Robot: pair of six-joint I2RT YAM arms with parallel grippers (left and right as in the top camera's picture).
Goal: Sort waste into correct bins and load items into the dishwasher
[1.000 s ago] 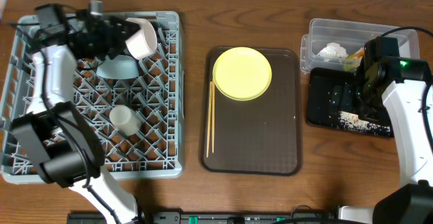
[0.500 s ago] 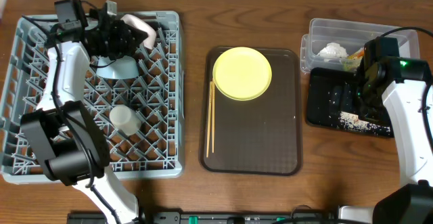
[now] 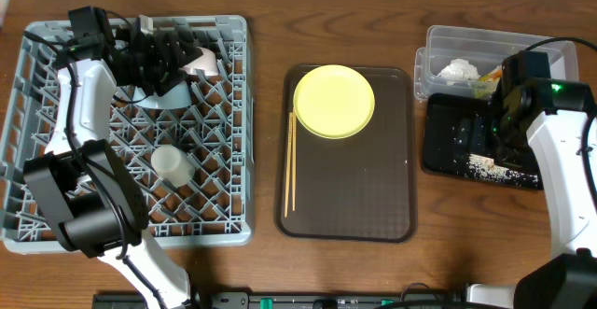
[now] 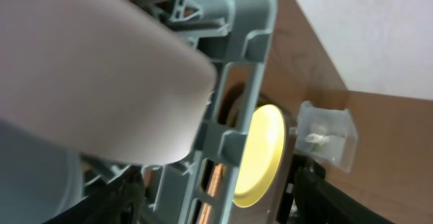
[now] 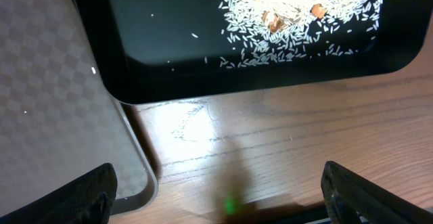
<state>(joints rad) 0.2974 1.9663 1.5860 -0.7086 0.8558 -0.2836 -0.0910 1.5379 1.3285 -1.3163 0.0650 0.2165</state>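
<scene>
The pinkish-white bowl (image 3: 203,62) rests tipped among rear pegs of the dish rack (image 3: 224,197) and the left gripper (image 3: 179,52) beside it gapes empty, while the right gripper (image 5: 226,193) hangs open by the black tray (image 5: 169,41).

Pinkish-white bowl (image 3: 201,60) mostly behind left arm (image 3: 89,94) (blurred, cropped in wrist view), snack wrapper (image 3: 483,87) half hidden by right arm (image 3: 560,132)

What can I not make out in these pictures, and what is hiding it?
- Blue bowl: overhead, mostly hidden under the left arm.
- Wrapper: overhead, only a sliver shows beside the right arm.
- Pink bowl: left wrist, blurred, too close, cut by the frame edge.
- Rice: right wrist, pile cut off by the top edge.
</scene>
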